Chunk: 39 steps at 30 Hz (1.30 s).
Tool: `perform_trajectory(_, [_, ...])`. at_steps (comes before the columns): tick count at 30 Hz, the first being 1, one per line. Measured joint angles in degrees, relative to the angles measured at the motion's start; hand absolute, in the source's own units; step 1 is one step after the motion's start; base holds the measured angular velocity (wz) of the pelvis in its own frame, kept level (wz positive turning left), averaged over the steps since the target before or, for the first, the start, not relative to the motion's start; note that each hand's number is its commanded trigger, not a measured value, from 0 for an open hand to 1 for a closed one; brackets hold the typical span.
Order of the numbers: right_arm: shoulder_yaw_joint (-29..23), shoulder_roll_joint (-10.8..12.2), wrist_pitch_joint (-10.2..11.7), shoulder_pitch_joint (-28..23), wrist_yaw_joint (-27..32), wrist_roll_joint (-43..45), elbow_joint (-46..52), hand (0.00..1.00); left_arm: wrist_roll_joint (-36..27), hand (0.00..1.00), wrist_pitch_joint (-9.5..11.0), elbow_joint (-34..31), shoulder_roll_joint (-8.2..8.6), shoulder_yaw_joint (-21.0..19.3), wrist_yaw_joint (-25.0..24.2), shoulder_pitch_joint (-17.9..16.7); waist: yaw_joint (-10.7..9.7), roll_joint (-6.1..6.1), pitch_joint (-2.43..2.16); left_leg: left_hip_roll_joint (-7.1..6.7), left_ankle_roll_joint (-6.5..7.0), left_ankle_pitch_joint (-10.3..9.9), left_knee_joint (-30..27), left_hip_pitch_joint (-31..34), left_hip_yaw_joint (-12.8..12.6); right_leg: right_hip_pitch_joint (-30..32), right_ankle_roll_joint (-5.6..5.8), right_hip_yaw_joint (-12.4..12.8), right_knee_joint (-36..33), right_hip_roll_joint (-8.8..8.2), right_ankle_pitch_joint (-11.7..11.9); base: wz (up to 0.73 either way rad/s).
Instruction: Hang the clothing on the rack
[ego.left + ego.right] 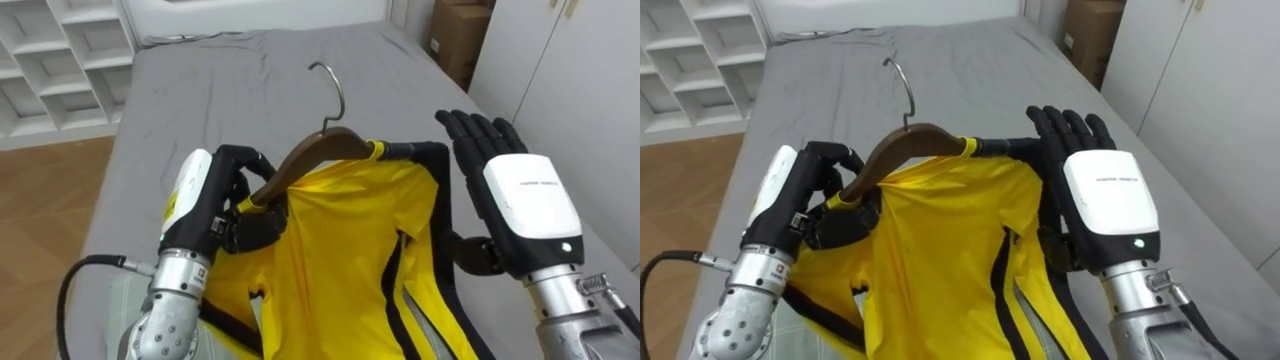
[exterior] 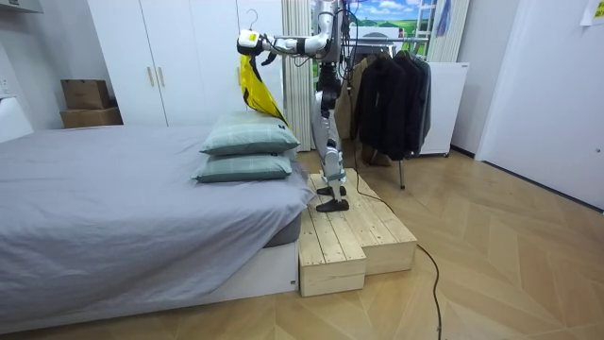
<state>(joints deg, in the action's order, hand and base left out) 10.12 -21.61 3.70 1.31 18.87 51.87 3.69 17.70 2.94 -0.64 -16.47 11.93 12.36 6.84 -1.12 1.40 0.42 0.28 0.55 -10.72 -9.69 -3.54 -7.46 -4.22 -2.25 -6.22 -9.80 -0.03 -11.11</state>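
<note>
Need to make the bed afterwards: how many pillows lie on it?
2. They lie stacked at the end of the bed beside the wooden platform: the upper pillow rests on the lower pillow. Another could be hidden behind the stack.

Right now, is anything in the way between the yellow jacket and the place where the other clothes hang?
Yes, the robot's own body. The left robot hand holds the hanger with the yellow jacket over the bed, and the dark clothes hang behind the robot, so it would probably have to turn round.
</note>
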Motion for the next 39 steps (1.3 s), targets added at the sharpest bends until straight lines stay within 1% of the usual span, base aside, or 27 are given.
perform_trajectory(4, [0.28, 0.97, 0.08, 0.0, 1.78, -0.02, -1.09, 0.0, -0.06, 1.0, 0.0, -0.9, 0.03, 0.03, -0.52, 0.14, -0.02, -0.31, -0.18, 0.03, 0.0, 0.0, 0.07, -0.08, 0.16, -0.05, 0.0, -0.15, 0.06, 0.03, 0.0, 0.0])
perform_trajectory(6, [1.19, 1.01, 0.26, 0.0, 2.82, 0.04, -1.46, 0.0, -0.05, 1.0, 0.01, -0.9, 0.14, 0.11, -0.57, 0.29, -0.1, -0.37, -0.19, 0.04, -0.01, 0.01, 0.12, -0.18, 0.31, -0.19, 0.0, -0.27, 0.09, 0.05, 0.0, 0.02])
perform_trajectory(8, [2.31, 1.09, 1.15, 0.0, 4.5, 0.12, -2.54, 0.0, -0.07, 1.0, 0.02, -0.9, 0.22, 0.39, -0.58, 0.33, -0.1, -0.38, -0.18, 0.04, -0.01, 0.01, 0.13, -0.36, 0.62, -0.53, 0.0, -0.41, 0.23, 0.07, 0.0, 0.07])
perform_trajectory(10, [2.47, 1.26, 1.88, 0.0, 4.99, 0.09, -3.5, 0.0, -0.1, 1.0, 0.02, -0.9, 0.23, 0.7, -0.6, 0.35, 0.02, -0.41, -0.15, 0.05, -0.01, 0.01, 0.16, -0.48, 0.63, -0.62, 0.0, -0.4, 0.24, 0.06, 0.0, 0.02])
perform_trajectory(13, [2.68, 1.46, 2.02, 0.0, 5.25, 0.06, -3.99, 0.0, -0.11, 1.0, 0.02, -0.9, 0.27, 0.87, -0.78, 0.34, 0.17, -0.44, -0.13, 0.02, -0.01, 0.01, 0.25, -0.48, 0.65, -0.61, 0.0, -0.44, 0.24, 0.05, 0.0, 0.0])
perform_trajectory(18, [3.62, 1.99, 2.67, 0.4, 7.51, -0.02, -5.32, 0.0, -0.87, 1.0, 0.03, -0.9, 0.83, 1.45, -0.77, 0.41, 0.2, -0.46, -0.11, -0.02, -0.01, 0.01, 0.32, -0.69, 0.66, -0.77, 0.0, -0.43, 0.21, 0.02, 0.0, 0.0])
perform_trajectory(22, [4.52, 2.18, 3.4, 0.99, 8.63, -0.1, -5.75, 0.0, -1.33, 1.0, 0.12, -0.9, 1.36, 2.23, -0.77, 1.15, 0.17, -0.5, 0.01, -0.01, -0.01, 0.01, 0.34, -0.59, 1.31, -0.84, 0.0, -1.05, 0.2, 0.04, 0.0, 0.06])
perform_trajectory(24, [4.5, 2.19, 3.88, 1.27, 8.91, -0.39, -6.34, 0.0, -1.38, 1.0, 0.14, -0.9, 1.38, 2.52, -0.78, 1.49, 0.3, -0.54, 0.03, 0.0, -0.01, 0.01, 0.34, -0.61, 1.36, -0.86, 0.0, -1.05, 0.21, 0.06, 0.0, 0.03])
perform_trajectory(27, [4.65, 2.16, 3.99, 2.22, 9.38, -0.47, -7.54, 0.0, -2.51, 1.0, 0.16, -0.9, 1.37, 2.87, -1.36, 1.92, 0.83, -0.57, 0.07, 0.0, -0.01, 0.01, 0.34, -0.61, 1.48, -0.91, 0.0, -1.2, 0.22, 0.09, 0.0, 0.0])
perform_trajectory(30, [4.64, 2.17, 4.47, 2.23, 11.75, -0.32, -7.61, 0.0, -2.51, 1.0, 0.23, -0.9, 1.35, 3.43, -1.78, 1.96, 1.45, -0.59, 0.09, 0.0, -0.01, 0.0, 0.31, -0.51, 1.72, -0.94, 0.0, -1.67, 0.23, 0.09, 0.0, 0.06])
perform_trajectory(31, [4.61, 2.18, 5.12, 2.33, 13.02, -0.37, -7.9, 0.0, -2.56, 1.0, 0.31, -0.9, 1.34, 3.77, -1.78, 1.96, 1.45, -0.59, 0.09, -0.02, -0.01, 0.0, 0.27, -0.31, 2.06, -0.9, 0.0, -1.72, 0.23, 0.09, 0.0, 0.13])
perform_trajectory(33, [4.58, 2.59, 6.03, 3.44, 14.63, -0.37, -9.56, 0.0, -3.26, 1.0, 0.36, -0.9, 1.42, 4.03, -1.8, 1.96, 1.43, -0.59, 0.09, -0.03, -0.01, 0.01, 0.25, -0.08, 2.2, -0.71, 0.0, -1.75, 0.25, 0.11, 0.0, 0.05])
perform_trajectory(34, [4.49, 3.26, 6.29, 4.46, 15.44, -0.32, -10.91, 0.0, -3.83, 1.0, 0.36, -0.9, 1.43, 4.02, -1.81, 1.96, 1.46, -0.59, 0.09, -0.04, -0.01, 0.0, 0.26, -0.06, 2.2, -0.71, 0.0, -1.75, 0.27, 0.1, 0.0, 0.0])
perform_trajectory(36, [4.32, 3.98, 6.3, 5.58, 16.8, 0.04, -12.11, 0.0, -4.55, 1.0, 0.53, -0.9, 1.47, 4.01, -1.82, 1.96, 1.33, -0.61, 0.08, -0.06, -0.01, 0.0, 0.24, -0.01, 2.29, -0.72, 0.0, -1.76, 0.27, 0.1, 0.0, 0.02])
perform_trajectory(39, [4.14, 4.12, 6.3, 6.53, 19.92, 0.71, -12.55, 0.0, -4.57, 1.0, 0.75, -0.91, 1.62, 4.0, -1.83, 1.97, 1.14, -0.62, 0.08, -0.11, -0.01, 0.01, 0.21, 0.23, 2.93, -0.69, 0.0, -1.74, 0.26, 0.11, 0.0, 0.1])
